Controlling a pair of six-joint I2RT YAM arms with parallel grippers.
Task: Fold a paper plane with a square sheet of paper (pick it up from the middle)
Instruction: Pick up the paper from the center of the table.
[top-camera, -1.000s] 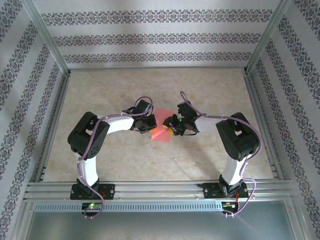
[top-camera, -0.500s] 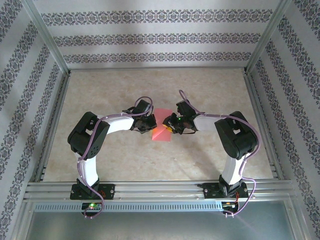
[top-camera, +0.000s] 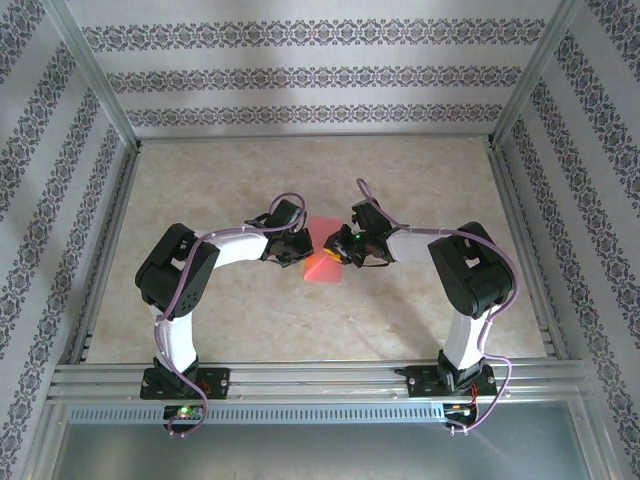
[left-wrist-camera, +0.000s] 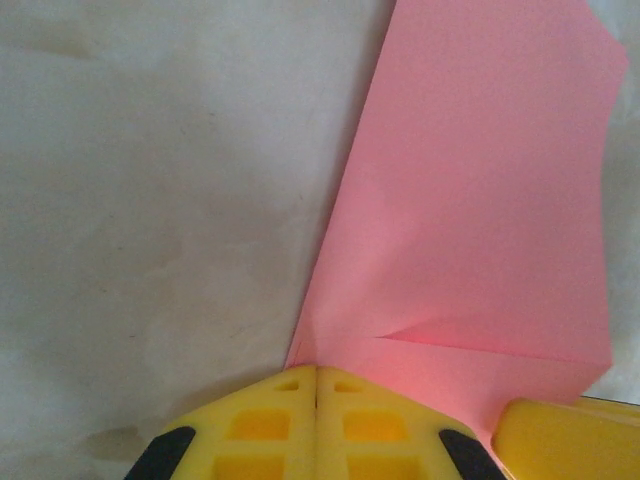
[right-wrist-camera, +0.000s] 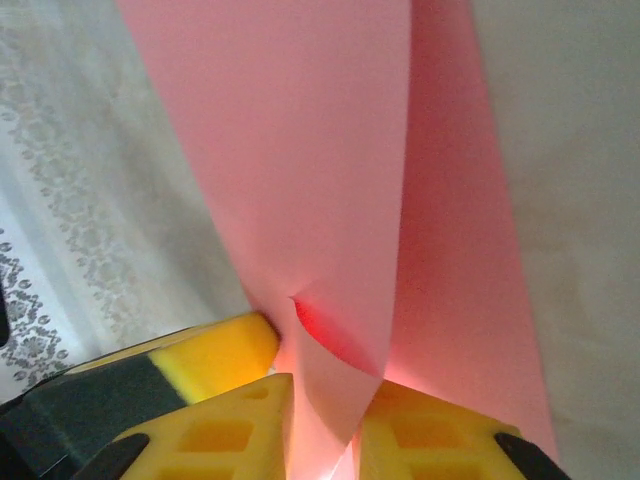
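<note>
Barely begun: the square sheet of paper (left-wrist-camera: 480, 200) is loosely bent, no plane yet; left gripper (left-wrist-camera: 316, 378) fingers pinch it shut; right gripper (right-wrist-camera: 325, 410) fingers stand narrow, nipping its fold.

This was a robotics lab test cell, not a lived-in room. Bare aluminium posts (top-camera: 95, 75) framed it left and right, and the patterned striped wall panels (top-camera: 320, 75) at the far side and both flanks were mere backdrop. A beige marbled tabletop (top-camera: 320, 170) served as the floor. At the near edge, two white arms (top-camera: 185, 290) stood bolted to aluminium rails (top-camera: 320, 378) beside a slotted cable duct (top-camera: 300, 412).
</note>
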